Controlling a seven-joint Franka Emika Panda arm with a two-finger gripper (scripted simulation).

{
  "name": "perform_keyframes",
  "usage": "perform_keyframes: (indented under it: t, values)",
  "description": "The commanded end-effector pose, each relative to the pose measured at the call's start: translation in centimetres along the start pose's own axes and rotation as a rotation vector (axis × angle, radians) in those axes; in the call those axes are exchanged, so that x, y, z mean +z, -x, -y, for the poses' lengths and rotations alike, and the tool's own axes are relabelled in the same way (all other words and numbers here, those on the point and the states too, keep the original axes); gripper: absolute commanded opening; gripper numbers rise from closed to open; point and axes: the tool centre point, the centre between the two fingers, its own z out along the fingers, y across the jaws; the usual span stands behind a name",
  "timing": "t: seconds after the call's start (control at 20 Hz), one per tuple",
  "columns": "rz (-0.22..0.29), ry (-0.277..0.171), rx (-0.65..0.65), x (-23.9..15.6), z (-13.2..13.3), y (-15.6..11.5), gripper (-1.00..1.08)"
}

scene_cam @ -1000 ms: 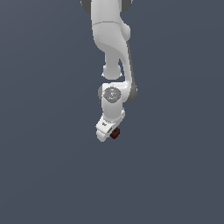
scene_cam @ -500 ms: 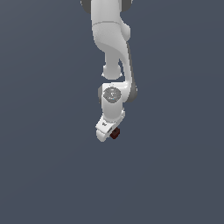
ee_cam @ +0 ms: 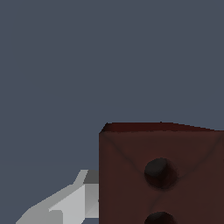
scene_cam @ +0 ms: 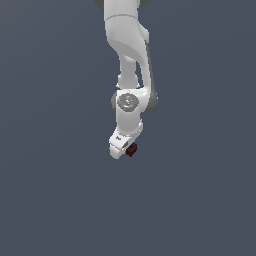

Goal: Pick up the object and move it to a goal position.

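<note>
White arm is hanging down mid-frame, its pincer [scene_cam: 125,148] clamping the small dark red-brown rectangular block [scene_cam: 131,149], two dark holes showing on the block [ee_cam: 162,175] up close.

The only thing in view apart from the task is the backdrop [scene_cam: 50,190] — a flat, even slate-blue surface that fills the exterior view from edge to edge. It carries no markings, seams or texture, and whether it is floor, tabletop or plain background cannot be told. In the wrist view the same slate-blue field [ee_cam: 87,57] takes up the whole upper part of the picture — equally plain and uniform.
</note>
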Motion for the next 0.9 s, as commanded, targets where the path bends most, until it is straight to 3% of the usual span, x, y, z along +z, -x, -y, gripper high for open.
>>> perform_keyframes:
  t: [0.0,0.35,0.85]
  values:
    - [-0.002,0.003,0.000,-1.5,0.0,0.1,-1.00]
    - [-0.001,0.003,-0.001,-7.4,0.4,0.6,-1.00]
    - [-0.002,0.002,-0.002,-19.0,1.1,1.5,-1.00]
